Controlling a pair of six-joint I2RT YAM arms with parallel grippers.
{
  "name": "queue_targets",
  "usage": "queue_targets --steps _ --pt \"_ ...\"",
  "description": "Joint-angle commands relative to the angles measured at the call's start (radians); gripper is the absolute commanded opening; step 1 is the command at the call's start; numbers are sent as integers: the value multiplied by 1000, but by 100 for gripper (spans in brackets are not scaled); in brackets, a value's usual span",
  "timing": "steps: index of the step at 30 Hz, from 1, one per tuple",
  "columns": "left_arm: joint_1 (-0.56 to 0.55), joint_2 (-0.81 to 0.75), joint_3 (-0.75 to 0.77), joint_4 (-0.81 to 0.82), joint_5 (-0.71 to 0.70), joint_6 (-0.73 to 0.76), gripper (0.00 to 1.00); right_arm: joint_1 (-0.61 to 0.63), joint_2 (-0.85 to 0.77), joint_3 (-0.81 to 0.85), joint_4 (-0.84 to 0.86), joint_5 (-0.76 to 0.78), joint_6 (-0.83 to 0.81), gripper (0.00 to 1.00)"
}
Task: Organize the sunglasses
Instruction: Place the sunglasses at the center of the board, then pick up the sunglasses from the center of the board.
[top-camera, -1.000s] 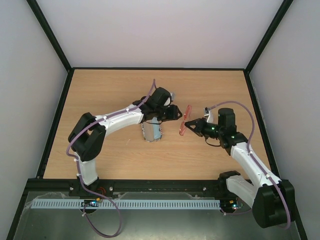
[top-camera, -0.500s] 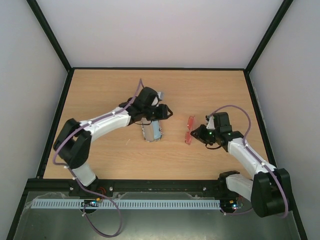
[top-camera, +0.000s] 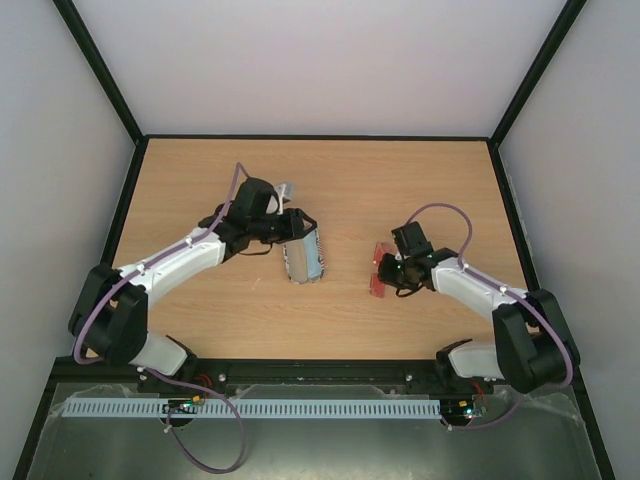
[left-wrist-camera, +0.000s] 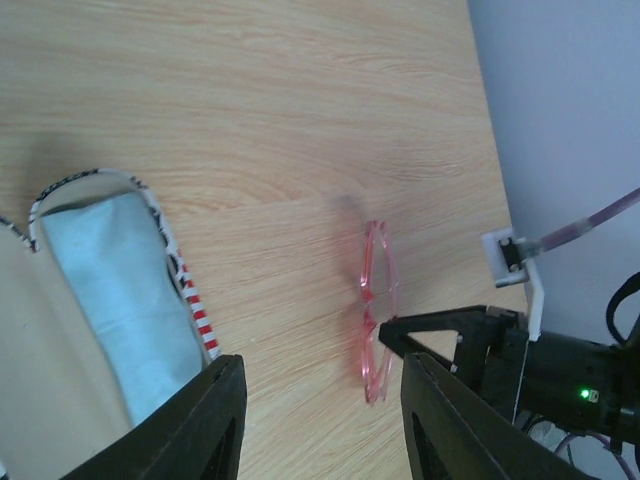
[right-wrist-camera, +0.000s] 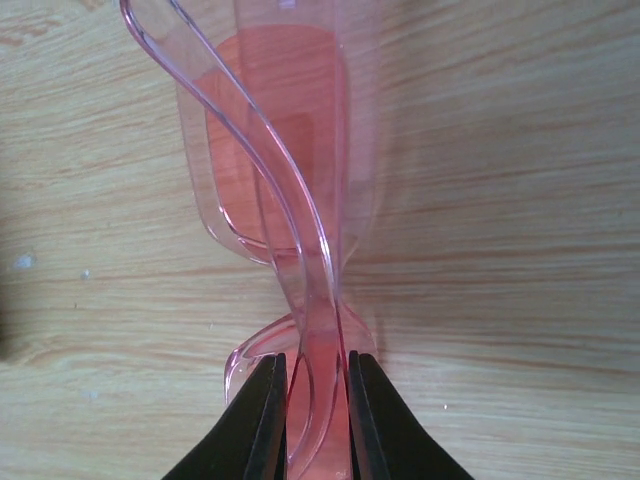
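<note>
The sunglasses (top-camera: 377, 273), pink-red and see-through, are held folded just right of the table's middle. My right gripper (top-camera: 392, 270) is shut on them. In the right wrist view the black fingers (right-wrist-camera: 268, 410) pinch the folded frame (right-wrist-camera: 285, 150) close over the wood; I cannot tell whether it touches. My left gripper (top-camera: 299, 227) is open with nothing between its fingers and sits at the far end of the flag-patterned case (top-camera: 303, 258). The left wrist view shows the sunglasses (left-wrist-camera: 378, 310) ahead, the right gripper's fingers (left-wrist-camera: 450, 335) on them, and the left gripper (left-wrist-camera: 322, 425) at the bottom edge.
The open case (left-wrist-camera: 185, 290) lies left of the sunglasses, with a light blue cloth (left-wrist-camera: 120, 290) inside it. Black rails (top-camera: 505, 190) border the wooden table (top-camera: 200, 180). Both arm bases stand at the near edge.
My right gripper has carried the sunglasses down and toward the near edge. My left arm has drawn back to the left, away from the sunglasses, to the case's far end.
</note>
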Motion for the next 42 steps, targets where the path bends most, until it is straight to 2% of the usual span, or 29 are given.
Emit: queue_targets --steps 1,6,11,19,25,31,42 --pt "28 -44 -44 45 51 16 45 32 45 56 -75 157 17 4" --pt "60 -67 -88 74 84 17 45 50 53 124 -146 204 15 25" --pt "83 -81 -113 87 108 20 45 51 56 197 -205 232 3 33" --pt "122 -105 -139 83 133 32 45 52 110 305 -284 339 -47 32" --pt "140 -117 -161 89 147 33 45 78 186 319 -269 330 -94 30" --pt "147 -120 -171 88 149 36 45 98 217 317 -237 292 -110 39" --pt "154 -105 -167 88 157 34 45 103 300 338 -232 347 -133 40"
